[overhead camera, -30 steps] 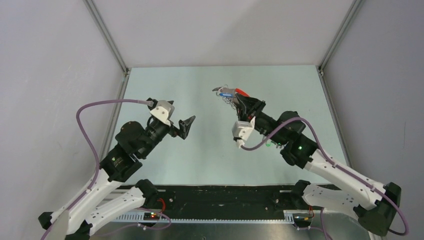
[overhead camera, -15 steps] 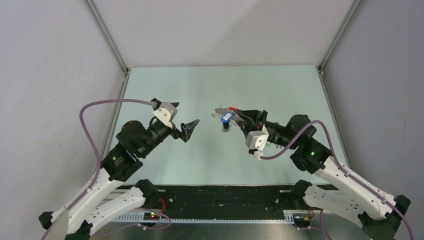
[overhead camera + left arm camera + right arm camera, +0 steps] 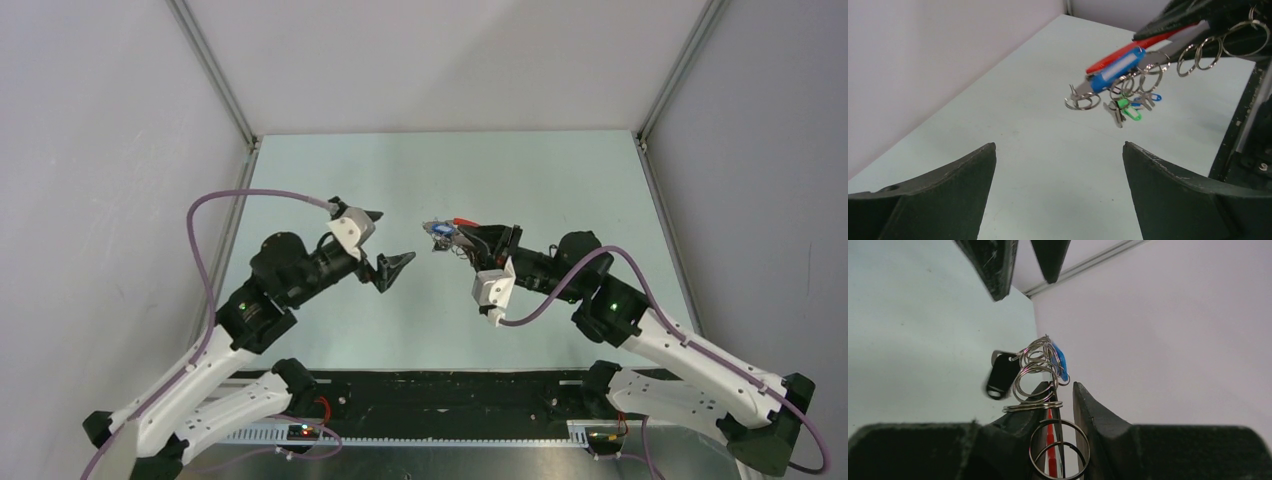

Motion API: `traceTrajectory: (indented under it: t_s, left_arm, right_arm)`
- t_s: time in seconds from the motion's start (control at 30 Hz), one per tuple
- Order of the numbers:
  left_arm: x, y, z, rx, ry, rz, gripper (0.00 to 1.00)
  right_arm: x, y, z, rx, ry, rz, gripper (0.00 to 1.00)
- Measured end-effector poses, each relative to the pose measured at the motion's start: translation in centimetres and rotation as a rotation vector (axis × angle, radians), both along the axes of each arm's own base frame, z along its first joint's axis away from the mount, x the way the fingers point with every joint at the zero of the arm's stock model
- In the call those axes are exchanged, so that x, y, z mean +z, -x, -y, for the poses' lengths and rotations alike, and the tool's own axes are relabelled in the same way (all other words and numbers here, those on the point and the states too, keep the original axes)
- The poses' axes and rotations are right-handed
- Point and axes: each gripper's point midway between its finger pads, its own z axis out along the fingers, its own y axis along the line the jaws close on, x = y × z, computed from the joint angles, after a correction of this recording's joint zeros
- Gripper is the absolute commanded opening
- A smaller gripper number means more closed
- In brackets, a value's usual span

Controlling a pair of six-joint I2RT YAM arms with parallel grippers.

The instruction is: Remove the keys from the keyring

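Holding keyring (image 3: 1131, 49) aloft: right gripper (image 3: 1062, 388) clamped narrow on red loop, keys (image 3: 440, 231) dangling. Left gripper (image 3: 392, 240) spread wide, empty, facing keys, apart.

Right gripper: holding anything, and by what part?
The keyring, pinched at its red loop by the right gripper; blue tag dangles. Left gripper open, empty.
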Motion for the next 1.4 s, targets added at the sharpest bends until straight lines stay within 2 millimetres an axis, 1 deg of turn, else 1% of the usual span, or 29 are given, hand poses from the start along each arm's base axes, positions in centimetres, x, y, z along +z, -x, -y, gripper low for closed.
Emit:
traceTrajectory:
  t_s: [0.1,0.23,0.37,0.47,0.67,0.73,0.77,0.8,0.83,0.9,1.13,1.17,1.2,1.23,1.27,1.4]
  left_arm:
    - [-1.0,-0.2,0.8,-0.024,-0.022,-0.028,0.97]
    - [-2.2,-0.8,1.4,-0.019,-0.037,-0.075,0.94]
    - [-2.2,-0.9,1.9,-0.014,0.018,-0.133,0.90]
    - [-1.7,-1.0,2.9,-0.030,0.099,-0.171,0.85]
    - [-3.2,-0.4,4.2,-0.087,0.168,-0.229,0.80]
    - [-3.6,-0.3,4.4,-0.099,0.178,-0.232,0.75]
    - [-3.7,-0.3,4.5,-0.102,0.180,-0.233,0.68]
    - [-3.8,-0.3,4.6,-0.108,0.185,-0.227,0.65]
    - [-3.8,-0.2,4.6,-0.112,0.191,-0.225,0.62]
    - [-3.6,-0.2,4.8,-0.128,0.202,-0.204,0.60]
    - [-2.1,0.1,5.4,-0.169,0.240,-0.128,0.62]
    - [-1.9,0.2,5.5,-0.172,0.244,-0.119,0.61]
    - [-1.7,0.2,5.6,-0.176,0.246,-0.111,0.55]
    - [-1.6,0.1,5.7,-0.176,0.247,-0.105,0.51]
    - [-1.6,0.1,5.8,-0.178,0.247,-0.101,0.44]
    - [-1.9,-0.2,6.1,-0.180,0.230,-0.088,0.37]
  right_arm:
    - [0.3,-0.4,-0.1,-0.014,-0.006,0.021,0.00]
    - [0.6,-1.2,-0.3,-0.038,-0.014,0.044,0.00]
    - [0.8,-1.9,-0.7,-0.059,-0.021,0.062,0.00]
    - [1.1,-2.1,-0.8,-0.064,-0.032,0.074,0.00]
    - [1.9,-2.1,-0.8,-0.065,-0.057,0.092,0.00]
    - [2.0,-2.1,-0.8,-0.065,-0.060,0.094,0.00]
    - [2.0,-2.1,-0.8,-0.065,-0.061,0.094,0.00]
    - [2.0,-2.1,-0.8,-0.065,-0.061,0.095,0.00]
    - [2.0,-2.1,-0.8,-0.065,-0.061,0.094,0.00]
    - [2.0,-2.1,-0.8,-0.064,-0.061,0.094,0.00]
    - [2.0,-2.1,-0.7,-0.052,-0.062,0.092,0.00]
    - [2.0,-2.2,-0.7,-0.050,-0.062,0.092,0.00]
    - [2.0,-2.2,-0.7,-0.050,-0.063,0.091,0.00]
    - [2.0,-2.2,-0.7,-0.046,-0.063,0.090,0.00]
    - [2.0,-2.2,-0.7,-0.046,-0.063,0.090,0.00]
    - [2.0,-2.3,-0.6,-0.040,-0.067,0.083,0.00]
